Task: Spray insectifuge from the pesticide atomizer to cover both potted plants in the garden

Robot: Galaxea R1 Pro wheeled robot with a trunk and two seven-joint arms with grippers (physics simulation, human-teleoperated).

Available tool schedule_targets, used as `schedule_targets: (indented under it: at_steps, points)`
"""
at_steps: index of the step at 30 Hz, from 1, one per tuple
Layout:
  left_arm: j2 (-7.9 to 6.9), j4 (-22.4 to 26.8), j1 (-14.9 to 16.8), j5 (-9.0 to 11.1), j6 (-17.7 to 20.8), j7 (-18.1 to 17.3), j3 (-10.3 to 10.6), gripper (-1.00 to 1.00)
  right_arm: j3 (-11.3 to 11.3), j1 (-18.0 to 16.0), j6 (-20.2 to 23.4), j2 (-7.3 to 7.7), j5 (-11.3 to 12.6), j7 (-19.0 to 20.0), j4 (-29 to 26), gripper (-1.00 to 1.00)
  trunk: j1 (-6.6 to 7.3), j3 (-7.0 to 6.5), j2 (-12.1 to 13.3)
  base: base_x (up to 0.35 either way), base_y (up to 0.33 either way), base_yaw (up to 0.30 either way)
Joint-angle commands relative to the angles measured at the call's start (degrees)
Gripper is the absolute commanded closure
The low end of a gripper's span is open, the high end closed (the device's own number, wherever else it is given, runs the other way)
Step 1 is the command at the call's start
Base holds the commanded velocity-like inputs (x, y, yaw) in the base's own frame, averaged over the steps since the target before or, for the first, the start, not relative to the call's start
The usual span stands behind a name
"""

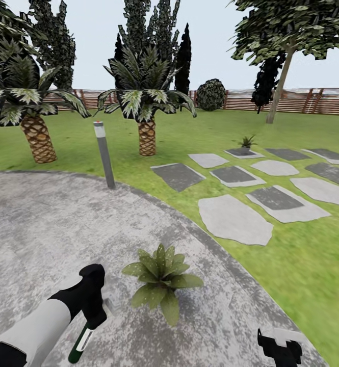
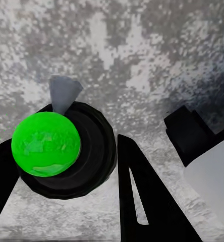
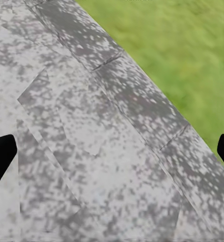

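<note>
Left fingers (image 1: 90, 311) gripping atomizer (image 1: 81, 342) (patio (image 1: 47, 229)), plant (image 1: 161, 279) beside

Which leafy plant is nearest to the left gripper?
The broad-leaved potted plant on the grey patio, just beside the left gripper. The small spiky clump stands far off among the stepping stones.

Potted plant (image 1: 161, 282) on patio (image 1: 47, 229), lawn (image 1: 302, 255) right

**Greens, greys and black in the garden**

The patio (image 1: 47, 234) is mottled grey and white. The potted plant (image 1: 161, 278) has speckled green leaves. The lawn (image 1: 302, 255) is bright green, with pale and dark grey stepping stones (image 1: 235, 219). The left end effector (image 1: 90, 300) is black and its forearm white. The pesticide atomizer (image 1: 81, 344) shows dark green and white, with a vivid green round part (image 2: 45, 143). The palm trunks (image 1: 38, 138) are scaly brown.
</note>
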State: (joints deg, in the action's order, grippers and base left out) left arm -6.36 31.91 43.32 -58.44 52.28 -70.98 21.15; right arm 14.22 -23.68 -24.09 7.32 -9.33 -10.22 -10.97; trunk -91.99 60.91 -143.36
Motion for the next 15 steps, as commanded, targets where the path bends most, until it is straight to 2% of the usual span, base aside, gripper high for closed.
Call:
schedule_targets:
  at_steps: [1, 5, 7, 10, 15]
  points:
    - [-0.02, 0.3, 0.0, -0.4, 0.3, 0.0, 0.3, 1.00, 0.3, -0.1, -0.2, -0.02, -0.6, -0.2, 0.1, -1.00, 0.03, 0.05, 0.0, -0.134, 0.136, 0.146]
    - [0.12, 2.7, 0.1, -0.3, 0.6, 2.8, 0.3, 1.00, 0.3, -0.1, -0.2, -0.03, -0.6, -0.2, 0.1, -1.00, 0.03, 0.05, 0.0, -0.043, 0.044, 0.172]
    - [0.33, 4.2, 0.5, -0.3, 0.7, 2.7, 0.3, 1.00, 0.3, -0.1, -0.2, -0.03, -0.6, -0.2, 0.1, -1.00, 0.03, 0.05, 0.0, -0.006, 0.006, 0.041]
    - [1.83, 5.3, 0.8, -0.3, 0.7, 2.6, 0.3, 1.00, 0.3, -0.1, -0.2, -0.03, -0.6, -0.2, 0.1, -1.00, 0.03, 0.05, 0.0, -0.001, 0.001, 0.007]
    - [2.04, 5.2, 0.7, -0.2, 0.7, 2.4, 0.2, 1.00, 0.3, -0.1, -0.2, -0.03, -0.6, -0.2, 0.1, -1.00, 0.03, 0.05, 0.0, 0.022, -0.021, 0.001]
